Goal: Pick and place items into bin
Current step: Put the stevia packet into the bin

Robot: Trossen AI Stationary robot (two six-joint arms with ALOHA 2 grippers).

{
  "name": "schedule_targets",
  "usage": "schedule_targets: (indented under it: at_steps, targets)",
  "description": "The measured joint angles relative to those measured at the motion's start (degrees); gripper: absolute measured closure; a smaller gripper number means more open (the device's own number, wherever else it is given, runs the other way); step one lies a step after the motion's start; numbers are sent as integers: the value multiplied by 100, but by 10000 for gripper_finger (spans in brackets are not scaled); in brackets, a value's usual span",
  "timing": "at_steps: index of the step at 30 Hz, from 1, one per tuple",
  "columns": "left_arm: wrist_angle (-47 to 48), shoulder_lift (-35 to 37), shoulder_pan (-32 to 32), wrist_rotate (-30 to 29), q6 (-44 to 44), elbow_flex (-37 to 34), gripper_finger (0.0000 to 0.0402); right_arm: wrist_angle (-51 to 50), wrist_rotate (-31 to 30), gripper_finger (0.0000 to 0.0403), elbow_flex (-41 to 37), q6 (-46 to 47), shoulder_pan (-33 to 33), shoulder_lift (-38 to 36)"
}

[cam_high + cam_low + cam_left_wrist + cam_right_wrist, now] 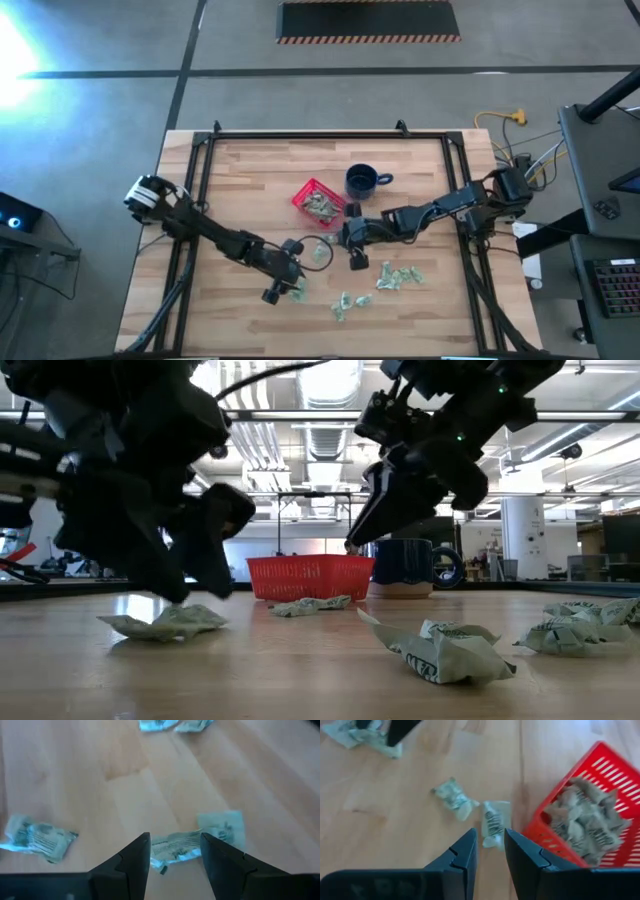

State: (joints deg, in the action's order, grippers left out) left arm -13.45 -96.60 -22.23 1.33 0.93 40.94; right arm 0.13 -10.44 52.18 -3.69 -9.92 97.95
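The red bin (318, 200) stands mid-table and holds several items (585, 820). More pale green-and-white items lie loose on the wood: two in front of the bin (310, 605), a group at the right (400, 275), others near the front (345, 303). My left gripper (175, 852) is open and low, with one finger on either side of an item (172, 847) that lies flat on the table. My right gripper (490, 840) hangs open above the table beside the bin, with nothing between its fingers. An item (494, 822) lies on the table just beyond its fingertips. My left gripper comes slanting down over the item's middle (175, 845), its fingers (137, 850) standing across it at both sides. The item lies flat on the wood. I cannot tell whether the fingers touch it.
A dark blue mug (362, 181) stands just right of the bin, toward the far side. A black frame (330, 135) runs round the table's far and side edges. Bare wood lies at the far left of the table.
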Motion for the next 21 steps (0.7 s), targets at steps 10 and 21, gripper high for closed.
schedule_targets:
  at_steps: [10,21]
  targets:
    - [-54,-302,128,14,-55,60,264,-42,-2,330,-2,224,-210,-4]
    - [61,27,154,-14,104,28,390,-183,-7,335,-2,355,-259,-7]
